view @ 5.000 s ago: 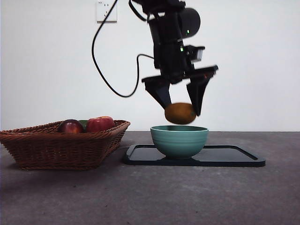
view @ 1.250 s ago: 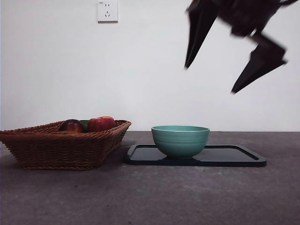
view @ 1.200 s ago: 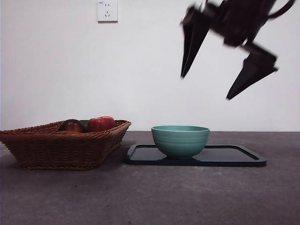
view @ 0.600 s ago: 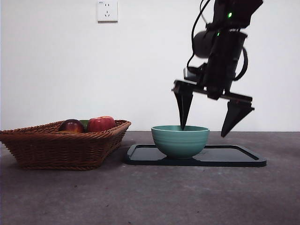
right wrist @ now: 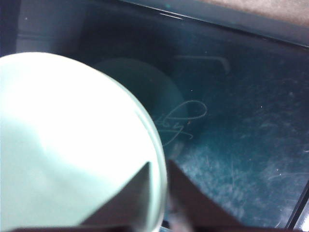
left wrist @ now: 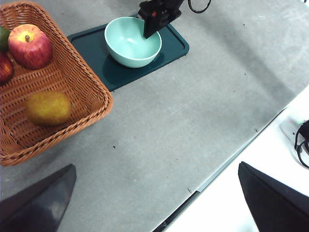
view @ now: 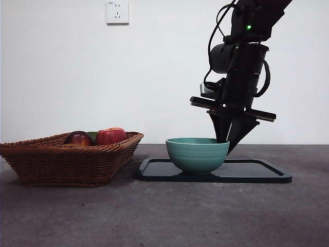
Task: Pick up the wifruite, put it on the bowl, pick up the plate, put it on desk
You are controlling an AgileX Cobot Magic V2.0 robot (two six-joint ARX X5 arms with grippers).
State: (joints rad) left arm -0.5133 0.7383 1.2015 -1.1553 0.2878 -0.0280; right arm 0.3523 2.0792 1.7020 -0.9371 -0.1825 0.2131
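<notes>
— Since half a second earlier, the right gripper (view: 226, 143) had dropped and drawn its fingers (right wrist: 128, 208) together; they had been spread wide above the large round teal-green bowl (view: 197, 154).

— What were they pinching?

— The bowl's rim, on the side away from the brown woven wicker basket (view: 67, 162). One finger was inside the wall and one outside, pressed together with the rim between them.

— And the small brownish-orange wifruite (left wrist: 48, 107)?

— It lay in the basket, well apart from the bowl. No fruit showed inside the bowl.

— Which arm was nearer to it?

— Neither was close. The left gripper (left wrist: 155, 166) hung high over the dark grey stone-like worktop (view: 164, 216) with its fingers spread wide and holding nothing. It looked the freer one to go for the fruit.

— What did the next move turn on?

— On the grip, I judged. The bowl is round, so it has no long axis to line up with, but it was held by one edge only and might tilt if lifted. It stood on the flat dark rectangular plate (view: 257, 172), nearer the basket end, and the plate's long side ran from the basket's side outward past the bowl.

— Counts?

— One bowl, one plate and one basket. There were four fruits in the basket: the wifruite, a shiny red apple (left wrist: 30, 44), a dark red fruit (left wrist: 4, 67) and a green one (left wrist: 2, 37) at the edge of view.
</notes>
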